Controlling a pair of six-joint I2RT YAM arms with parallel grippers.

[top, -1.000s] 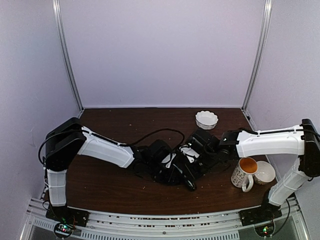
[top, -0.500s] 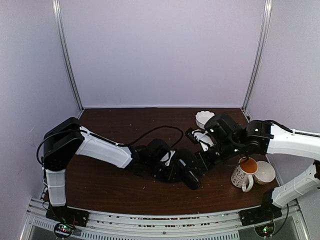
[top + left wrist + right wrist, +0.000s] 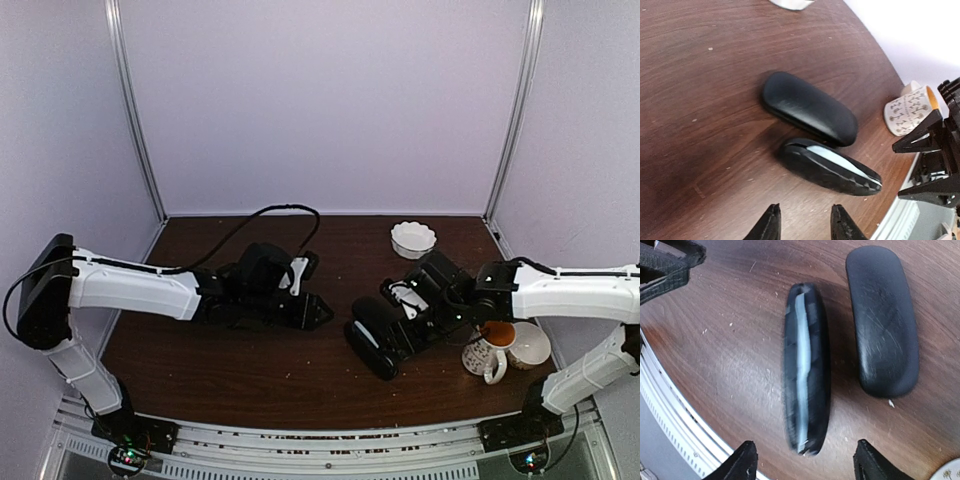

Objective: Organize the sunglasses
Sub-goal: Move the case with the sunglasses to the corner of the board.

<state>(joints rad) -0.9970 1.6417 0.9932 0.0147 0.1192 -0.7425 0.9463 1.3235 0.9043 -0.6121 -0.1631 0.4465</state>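
No sunglasses show in any view. Two black oblong cases lie side by side on the brown table. One case (image 3: pixel 810 109) (image 3: pixel 883 320) (image 3: pixel 376 314) is fully shut. The other case (image 3: pixel 830 167) (image 3: pixel 807 367) (image 3: pixel 370 352) is nearly shut, with a light-blue strip showing along its seam. My left gripper (image 3: pixel 805 226) (image 3: pixel 318 312) is open and empty, a short way left of the cases. My right gripper (image 3: pixel 807 461) (image 3: pixel 398 330) is open wide and empty, hovering over the end of the nearly shut case.
A patterned mug (image 3: pixel 488 346) (image 3: pixel 910 107) with an orange inside and a white cup (image 3: pixel 531 345) stand right of the cases. A white fluted bowl (image 3: pixel 413 239) sits at the back. The metal front rail (image 3: pixel 320 440) runs close to the nearer case.
My left arm has pulled back to the left, away from the cases. My right gripper lifted off, then came back low over the cases. Both cases now lie free.
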